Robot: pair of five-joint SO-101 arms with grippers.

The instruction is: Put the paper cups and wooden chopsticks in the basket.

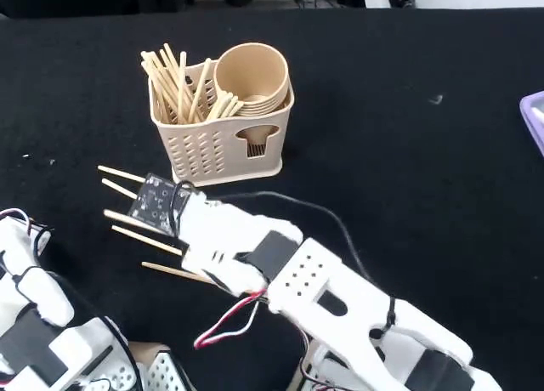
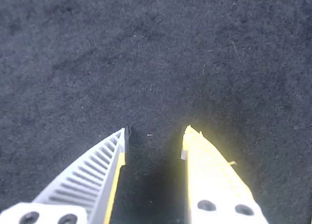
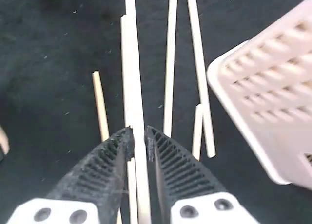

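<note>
**A:** From above?
**B:** The basket (image 1: 223, 144) stands toward the worktop's (image 1: 408, 195) far edge, with cups (image 1: 252, 76) and a bunch of chopsticks (image 1: 174, 85) already inside. Loose chopsticks (image 1: 136, 238) lie toward the near edge.
**A:** Left wrist?
**B:** The left hand (image 2: 153, 136) gapes, empty, over bare worktop.
**A:** Right wrist?
**B:** The right hand (image 3: 138, 134) is pinched nearly closed on one chopstick (image 3: 131, 78); others lie beside it. Mostly done, I'd judge.

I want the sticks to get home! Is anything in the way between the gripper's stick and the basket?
Nothing tall is. The right gripper is closed on a chopstick. Between it and the basket only other loose chopsticks lie flat on the table, so lifting over them should work.
</note>
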